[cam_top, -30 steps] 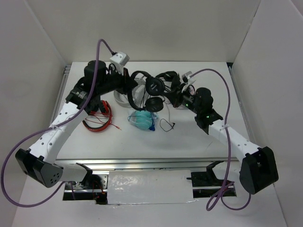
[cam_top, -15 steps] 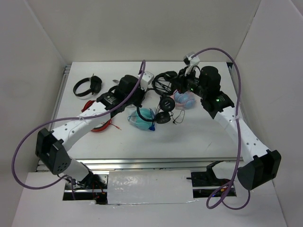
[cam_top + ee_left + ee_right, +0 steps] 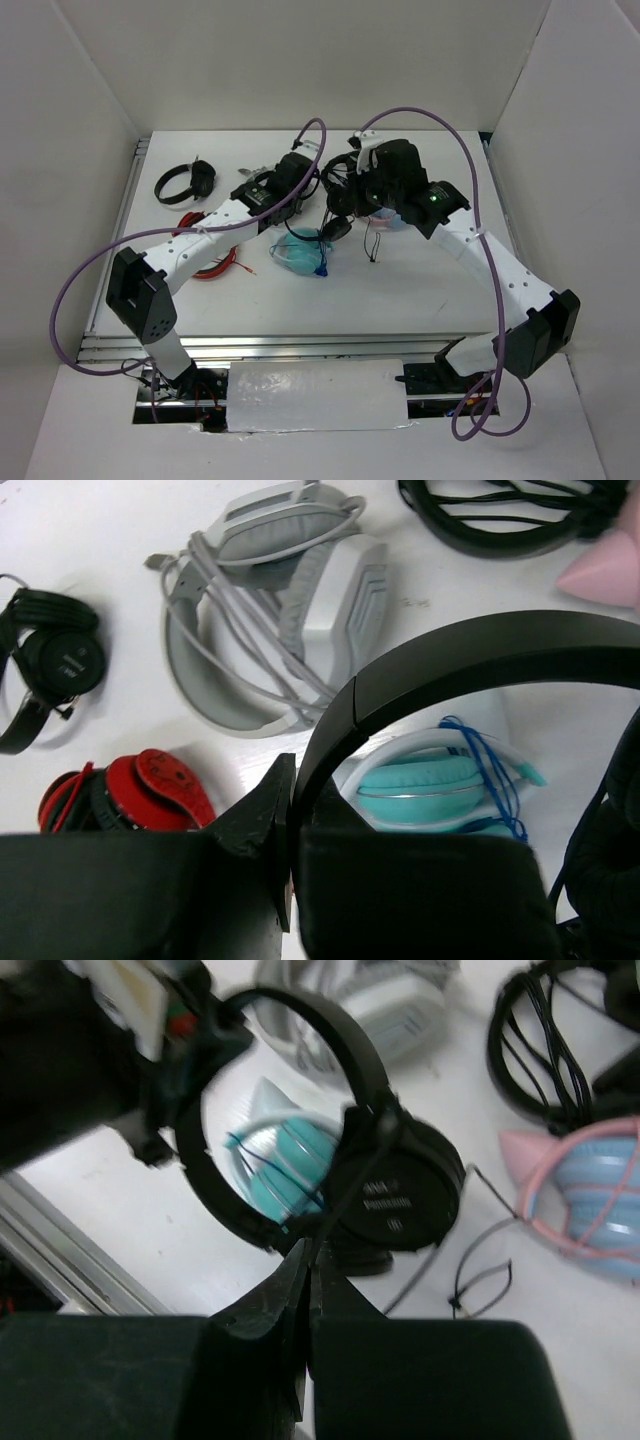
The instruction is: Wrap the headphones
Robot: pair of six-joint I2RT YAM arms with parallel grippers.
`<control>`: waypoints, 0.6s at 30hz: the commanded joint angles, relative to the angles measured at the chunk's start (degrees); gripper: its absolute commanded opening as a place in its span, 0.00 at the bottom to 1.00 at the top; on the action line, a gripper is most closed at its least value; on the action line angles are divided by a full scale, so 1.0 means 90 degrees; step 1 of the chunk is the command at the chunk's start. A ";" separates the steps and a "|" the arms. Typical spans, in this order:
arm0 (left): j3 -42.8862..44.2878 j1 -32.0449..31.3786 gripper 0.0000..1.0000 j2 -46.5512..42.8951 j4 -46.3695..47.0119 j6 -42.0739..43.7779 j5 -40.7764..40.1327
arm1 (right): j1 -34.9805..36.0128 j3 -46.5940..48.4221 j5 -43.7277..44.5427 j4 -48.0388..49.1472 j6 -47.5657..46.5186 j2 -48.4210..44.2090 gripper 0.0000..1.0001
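Headphones (image 3: 400, 1195) hang between both arms, over a teal pair (image 3: 420, 785). Only the wrist views reveal the grips: left gripper (image 3: 292, 800) clamped on the headband (image 3: 450, 665), right gripper (image 3: 308, 1260) pinched shut on the cable (image 3: 352, 1165). Overhead, both are lost in clutter.

Headphones (image 3: 400, 1190) mid-bench (image 3: 430, 290), between left claw (image 3: 290, 780) and right claw (image 3: 308, 1250); cord-wrapped headset (image 3: 300, 250) just before them; eared headset (image 3: 580, 1200) right; thick-band pair (image 3: 185, 183) far left rear.

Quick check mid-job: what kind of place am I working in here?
Probably a lab data-collection cell, not a home: white panel walls box in a white table, aluminium rails edge it, and a white-grey headset and a black pair lie spare.
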 commanded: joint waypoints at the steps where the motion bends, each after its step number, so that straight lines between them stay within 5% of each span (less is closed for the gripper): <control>1: 0.0246 0.0017 0.00 -0.0203 -0.0063 -0.0227 -0.0833 | 0.0215 0.0558 0.1090 -0.1039 0.0254 0.0120 0.00; 4: 0.0304 0.0027 0.00 -0.0310 -0.0112 -0.0451 -0.1185 | 0.0186 0.0520 0.1141 -0.1100 0.0341 0.0082 0.02; 11: 0.0373 0.0037 0.00 -0.0388 0.0093 -0.0920 -0.1498 | 0.0069 -0.0183 -0.1982 0.0100 0.0322 -0.0261 0.10; 18: 0.0402 0.0046 0.00 -0.0681 0.0415 -0.1027 -0.1674 | 0.0117 -0.0105 -0.2404 0.0005 0.0187 0.0305 0.16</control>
